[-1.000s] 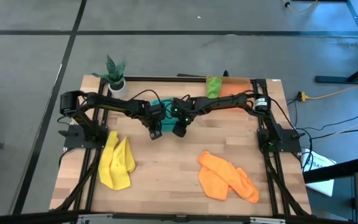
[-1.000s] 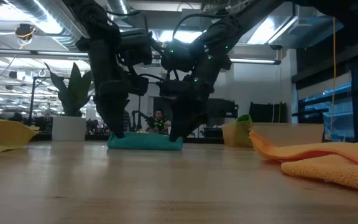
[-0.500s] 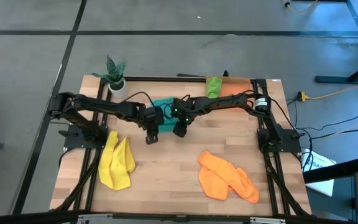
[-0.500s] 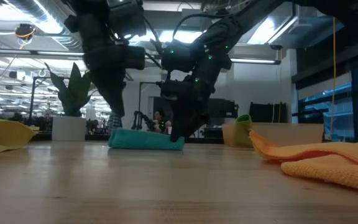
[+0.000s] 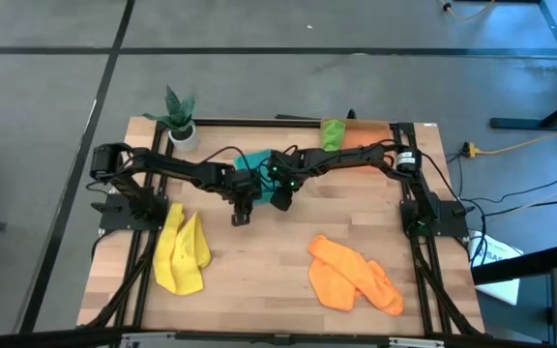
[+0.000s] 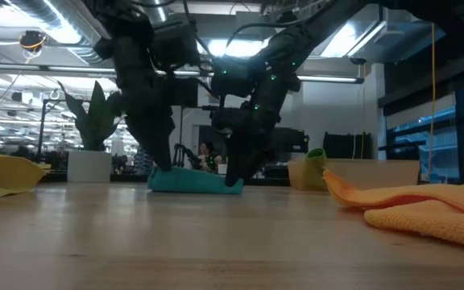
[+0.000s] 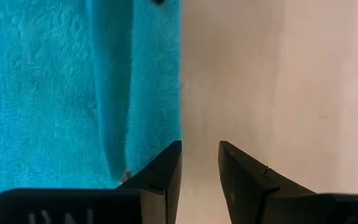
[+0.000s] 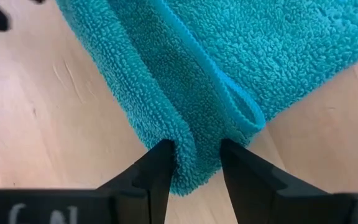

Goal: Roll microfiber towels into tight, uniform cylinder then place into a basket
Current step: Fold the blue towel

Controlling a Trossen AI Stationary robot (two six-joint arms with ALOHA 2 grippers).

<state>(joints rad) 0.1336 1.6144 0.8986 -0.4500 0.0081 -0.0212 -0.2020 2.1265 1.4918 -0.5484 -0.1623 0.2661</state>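
Dark right gripper (image 8: 194, 158) fingers pinch the folded edge of the soft teal microfiber towel (image 8: 229, 68), mid-table towards the back. Left gripper (image 7: 199, 168) stands open, empty, beside its edge. Limp and light, the towel is best gripped along that thick fold.

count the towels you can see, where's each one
4. The yellow towel lies at the table's front left, the orange towel at front right, the teal towel sits mid-table between both grippers, and the green towel hangs in the basket at the back. More could be hidden there.
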